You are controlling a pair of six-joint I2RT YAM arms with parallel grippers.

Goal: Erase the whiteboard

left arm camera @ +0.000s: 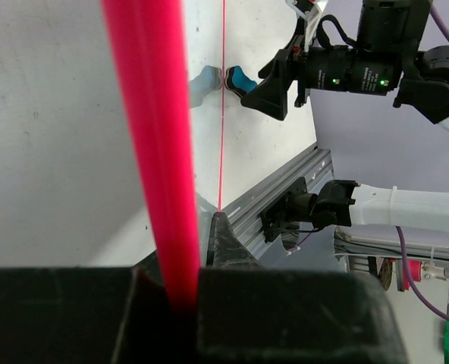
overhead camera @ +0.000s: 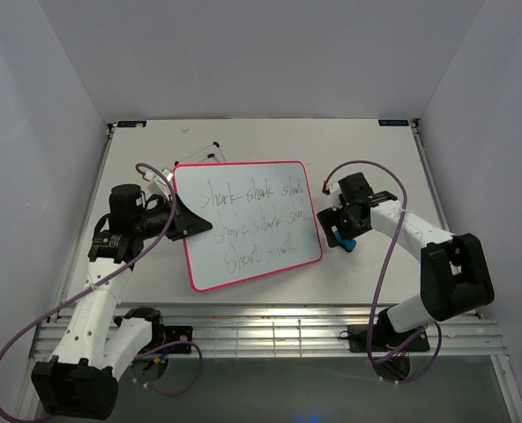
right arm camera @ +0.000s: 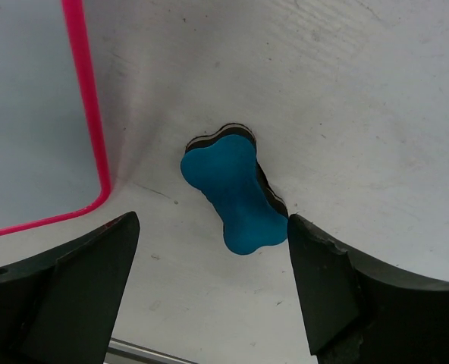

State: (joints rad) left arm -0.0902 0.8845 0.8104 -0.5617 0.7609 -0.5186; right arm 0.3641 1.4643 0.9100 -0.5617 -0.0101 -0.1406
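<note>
On the table, seen from above, your left gripper pinches the left edge of the written-on whiteboard at centre. The left wrist view shows its pink frame clamped. From the right wrist, your right gripper spreads wide over the blue eraser.

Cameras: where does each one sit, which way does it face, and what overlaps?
Top external: above and behind the bases, looking down on table, whiteboard, both arms.
Left wrist: along the left gripper, clamped on the whiteboard's pink edge, toward the right arm.
Right wrist: down between the open right gripper fingers at the blue eraser.
Shared: all three show whiteboard and eraser.
</note>
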